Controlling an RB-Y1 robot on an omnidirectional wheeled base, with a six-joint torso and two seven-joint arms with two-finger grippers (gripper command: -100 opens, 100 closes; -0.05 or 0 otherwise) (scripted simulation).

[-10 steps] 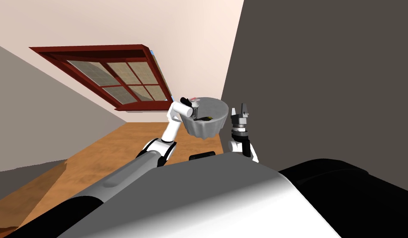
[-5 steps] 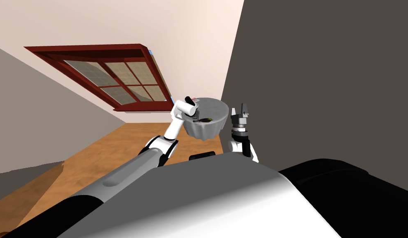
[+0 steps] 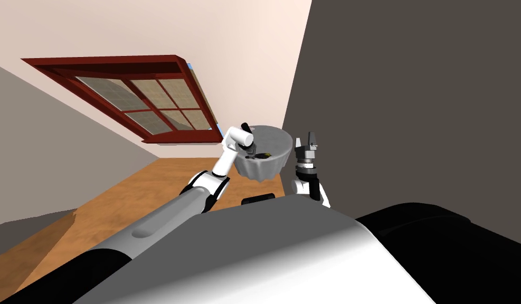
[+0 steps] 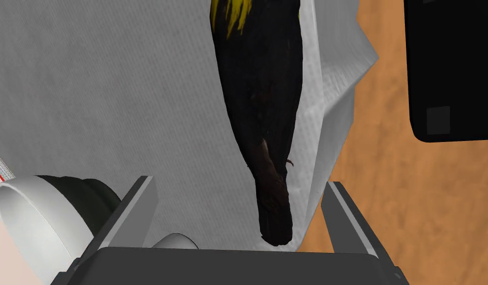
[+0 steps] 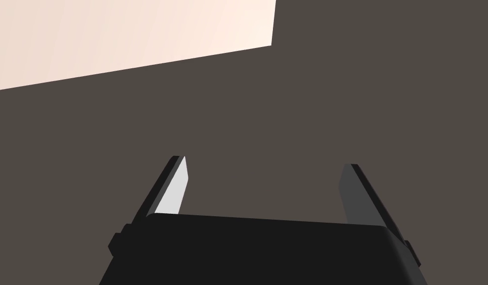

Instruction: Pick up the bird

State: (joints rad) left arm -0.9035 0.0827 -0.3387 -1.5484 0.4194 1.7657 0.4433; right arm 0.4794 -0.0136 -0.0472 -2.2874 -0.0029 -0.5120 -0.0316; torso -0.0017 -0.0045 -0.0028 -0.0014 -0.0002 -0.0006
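reaching the left gripper [image 3: 250, 150] down over a round table covered [image 3: 275, 141] with a grey cloth that hangs in folds; holding its two fingers [image 4: 139, 203] released and spread wide, clasping nothing; finding the bird [image 4: 260, 123] on top of that table, a long black body with a streak of yellow feathers at the far end, lying lengthwise on the table's flat, textured cloth top close to the edge; seeing the dark tail tip between the spread fingers, nearer one finger than the other and touching neither; noting, in the left wrist view, a white round open-mouthed thing [image 4: 35, 213] with a pale inside, a dark part behind its rim and thin red stripes at its edge, just beside the finger that stands farther from the tail; cannot tell what it is; looking past the tablecloth's wavy edge onto a brown wooden surface [image 4: 411, 208], with a black box [image 4: 450, 69] over it, well apart from the bird; placing the table, in the head view, at the far end of that wooden surface, near the foot of a pale wall [image 3: 243, 53] bearing a red-framed window [image 3: 143, 100] and beside a dark grey wall [image 3: 412, 105]; holding the right gripper [image 3: 306, 140] upright just beside the table on its dark-wall side, fingers released and apart, empty
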